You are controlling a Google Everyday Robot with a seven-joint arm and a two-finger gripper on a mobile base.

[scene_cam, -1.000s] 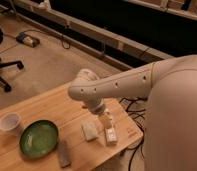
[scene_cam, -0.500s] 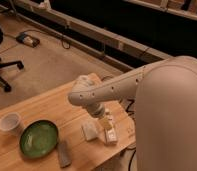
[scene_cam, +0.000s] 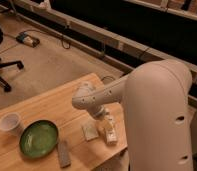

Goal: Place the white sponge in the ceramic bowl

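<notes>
The white sponge [scene_cam: 90, 131] lies flat on the wooden table [scene_cam: 47, 107], to the right of the green ceramic bowl [scene_cam: 39, 138]. The bowl stands near the table's front left and looks empty. My gripper [scene_cam: 101, 120] hangs down from the white arm [scene_cam: 94, 96], just above and to the right of the sponge, between it and a white bottle-like item [scene_cam: 110, 133]. The arm's end hides part of the gripper.
A small translucent white cup [scene_cam: 10, 123] stands left of the bowl. A grey rectangular bar [scene_cam: 64, 153] lies at the table's front edge, right of the bowl. An office chair base [scene_cam: 2, 70] stands on the floor at far left. Cables and a box [scene_cam: 28, 39] lie on the floor behind.
The arm has lowered, bringing the gripper down closer to the sponge and the bottle-like item. The sponge, the bowl and the other items have not moved.
</notes>
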